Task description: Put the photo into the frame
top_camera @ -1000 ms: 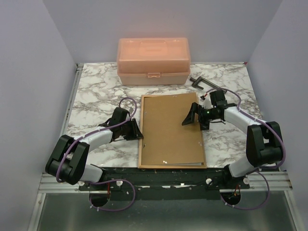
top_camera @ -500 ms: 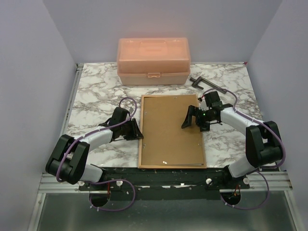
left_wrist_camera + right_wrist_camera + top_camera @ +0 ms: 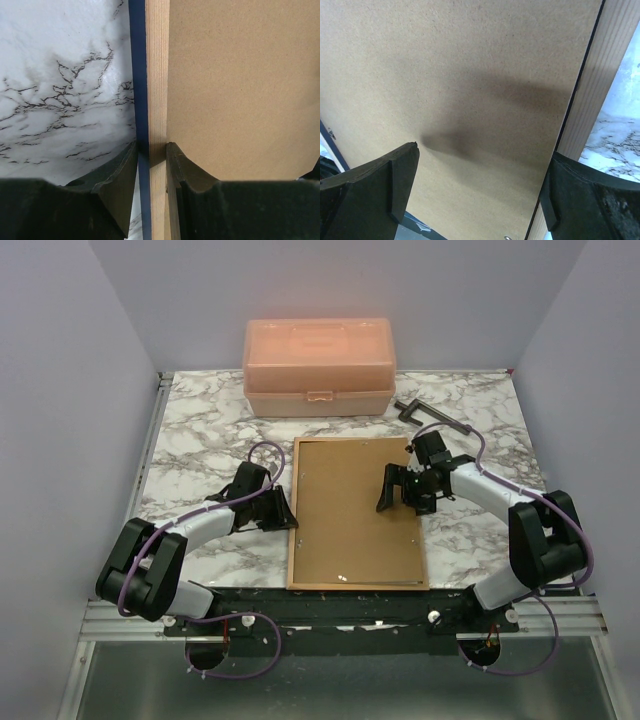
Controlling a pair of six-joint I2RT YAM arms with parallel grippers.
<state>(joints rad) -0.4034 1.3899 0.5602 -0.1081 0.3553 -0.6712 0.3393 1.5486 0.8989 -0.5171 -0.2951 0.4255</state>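
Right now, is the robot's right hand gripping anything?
No: the right hand has its fingers spread wide above the brown backing board, nothing between them.

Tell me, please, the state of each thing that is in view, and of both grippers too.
frame: lies flat, back side up.
backing board: lies inside the frame, covering its opening.
left gripper: shut on the frame's left edge.
right gripper: open, over the backing board, holding nothing.
peach box: lid closed.
photo: not visible.
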